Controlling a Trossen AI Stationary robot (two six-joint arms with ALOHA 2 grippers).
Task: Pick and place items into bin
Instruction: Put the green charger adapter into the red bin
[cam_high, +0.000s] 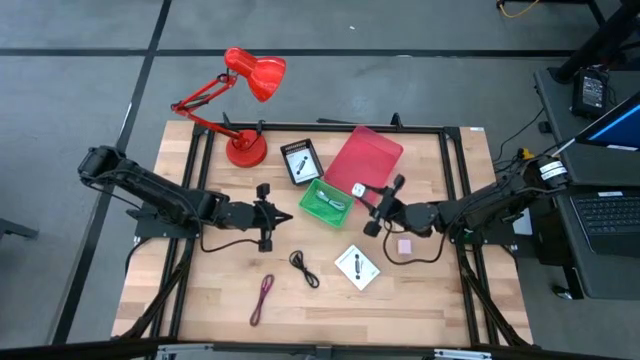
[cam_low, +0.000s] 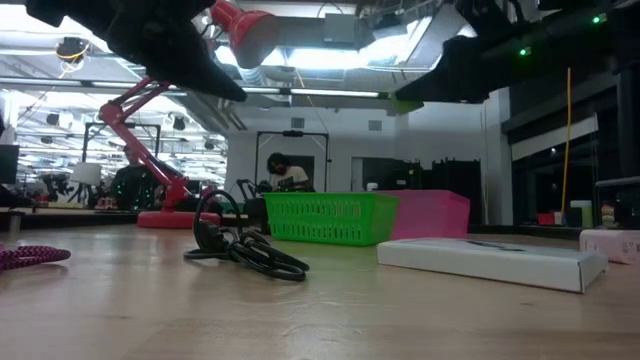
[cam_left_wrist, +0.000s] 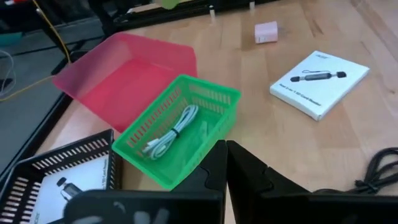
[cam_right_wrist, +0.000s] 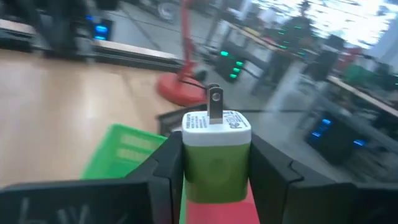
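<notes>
right gripper: clamped on a green-and-white charger plug, white end and metal prongs sticking out past the fingers. From overhead it's hanging over the near edge of the pink bin, right next to the green basket

left gripper: fingers pressed together, nothing in them. Overhead it's sitting just left of the green basket, above bare table

green basket: middle of the table, touching the pink bin's near-left side. There's a coiled white cable lying inside it

pink bin: far of centre, tilted a bit. Can't really see any contents from these angles

black tray: left of the pink bin, has one white card with black marks in it

second white card: flat on the table, near side, right of centre, well apart from the bins. Looks more like a thin box in the low view

pink cube: on the table to the right, just under the right arm

black cable: bunched up on the wood, near side, a bit left of the card

maroon cable: near-left, stretched out, closest thing to the table's near edge

red desk lamp: far-left corner, head pointing right

background: a person shows far off behind the table in the low view
</notes>
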